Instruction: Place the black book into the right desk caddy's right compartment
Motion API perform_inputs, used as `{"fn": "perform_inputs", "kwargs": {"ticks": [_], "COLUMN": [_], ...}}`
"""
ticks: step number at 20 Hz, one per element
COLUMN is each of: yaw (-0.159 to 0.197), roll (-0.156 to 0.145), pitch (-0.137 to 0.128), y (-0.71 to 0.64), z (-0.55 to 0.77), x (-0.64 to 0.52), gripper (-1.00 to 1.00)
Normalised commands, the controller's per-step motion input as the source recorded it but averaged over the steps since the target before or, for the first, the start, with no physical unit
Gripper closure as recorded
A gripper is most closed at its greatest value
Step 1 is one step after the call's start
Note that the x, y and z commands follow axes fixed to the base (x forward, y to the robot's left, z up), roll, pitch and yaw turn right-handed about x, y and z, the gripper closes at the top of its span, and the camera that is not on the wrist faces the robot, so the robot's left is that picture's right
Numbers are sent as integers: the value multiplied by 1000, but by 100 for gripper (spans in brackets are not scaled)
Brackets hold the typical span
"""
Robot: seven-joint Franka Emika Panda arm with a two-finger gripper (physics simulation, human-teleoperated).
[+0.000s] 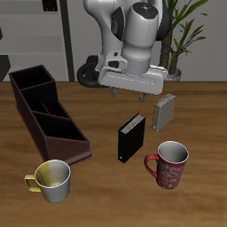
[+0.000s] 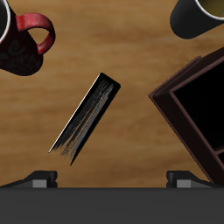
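Note:
The black book (image 1: 131,139) stands upright on the table between the right desk caddy (image 1: 35,120) and a red mug; in the wrist view it shows as a thin black slab (image 2: 87,118) with a pale page edge. My gripper (image 1: 130,92) hangs open and empty above the book, a little farther back. Its fingers (image 2: 39,178) stand wide apart. The caddy is a long dark box with a reddish-brown lip at its near end. Its right compartment (image 1: 28,76) is the small section on the right of the divider in the middle. Part of the caddy (image 2: 197,105) shows in the wrist view.
A grey book (image 1: 164,112) stands behind the black book. A red mug (image 1: 170,164) (image 2: 22,44) sits nearer the front edge. A yellowish mug (image 1: 53,180) (image 2: 201,17) sits in front of the caddy's lip. A potted plant (image 1: 182,35) is at the back.

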Motion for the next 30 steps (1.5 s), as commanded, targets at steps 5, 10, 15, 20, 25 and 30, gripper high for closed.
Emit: {"fn": "perform_inputs", "kwargs": {"ticks": [5,10,15,20,25,30], "yaw": [-32,-33,-21,-29,-11,-8], "roll": [9,8,29,-2,0,11], "pitch": [10,9,-2,37,32,51], "y": [156,84,100,-20,-46,2], "z": [-218,-173,-197,-296,-325,-373], "x": [230,157,46,123,95,60], "gripper": [-100,-100,-100,-100,-100,-100]}}
